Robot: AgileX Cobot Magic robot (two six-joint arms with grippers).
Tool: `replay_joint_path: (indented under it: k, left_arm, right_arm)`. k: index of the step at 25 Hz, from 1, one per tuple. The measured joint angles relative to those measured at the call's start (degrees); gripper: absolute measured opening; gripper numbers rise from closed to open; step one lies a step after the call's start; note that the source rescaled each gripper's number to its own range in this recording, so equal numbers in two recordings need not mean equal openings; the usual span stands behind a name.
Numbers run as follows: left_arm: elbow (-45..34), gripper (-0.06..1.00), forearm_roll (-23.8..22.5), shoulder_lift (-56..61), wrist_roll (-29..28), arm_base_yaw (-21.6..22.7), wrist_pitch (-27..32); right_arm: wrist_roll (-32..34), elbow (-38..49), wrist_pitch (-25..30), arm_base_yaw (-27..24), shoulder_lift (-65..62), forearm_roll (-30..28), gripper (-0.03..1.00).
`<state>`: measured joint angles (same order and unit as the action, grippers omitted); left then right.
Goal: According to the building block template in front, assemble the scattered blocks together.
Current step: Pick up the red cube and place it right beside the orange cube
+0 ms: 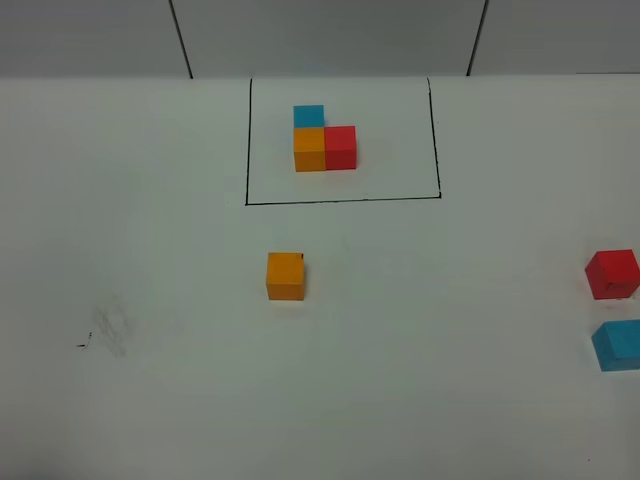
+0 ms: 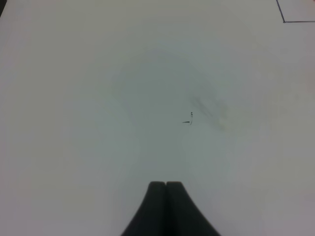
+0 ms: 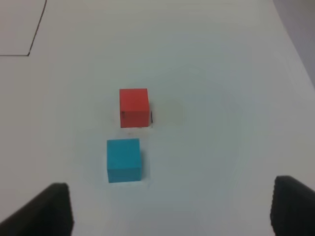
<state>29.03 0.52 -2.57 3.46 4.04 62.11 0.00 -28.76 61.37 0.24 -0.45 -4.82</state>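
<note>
Left gripper (image 2: pixel 166 184): two dark fingers pressed flush together with nothing between them, hanging over the bare white table (image 1: pixel 150 250) near a grey smudge (image 2: pixel 211 113) and a small black mark. Right gripper (image 3: pixel 170 191): dark fingers spread wide, one at either edge of its wrist view, holding nothing and poised above two of the scattered blocks. Item one, building block template (image 1: pixel 325 145): three cubes in an L at the far middle of the table. The orange and red cubes are side by side and touching, and the sky-blue one sits behind the orange one, touching it. All three lie inside the black outline (image 1: pixel 340 200) (hand-drawn, three sides showing in the high view), towards its far half. Item two, loose orange cube (image 1: pixel 285 275): alone near the middle of the table, on the robot's side of the outline and well clear of it. Item three, loose red cube (image 1: pixel 612 273): at the right edge of the high view, well apart from the loose orange cube. Item four, loose sky-blue cube (image 1: pixel 620 345): nearer the robot than the loose red cube, close beside it but not touching (the right wrist view shows a strip of table between them). In the high view the frame edge cuts part of it off.
</note>
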Motion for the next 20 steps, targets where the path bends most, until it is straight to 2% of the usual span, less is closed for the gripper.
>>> replay_joint_path:
  k: [20]
  left_arm:
    - [0.0,0.0,0.0,0.0,0.0,0.0,0.0]
  right_arm:
    - [0.0,0.0,0.0,0.0,0.0,0.0,0.8]
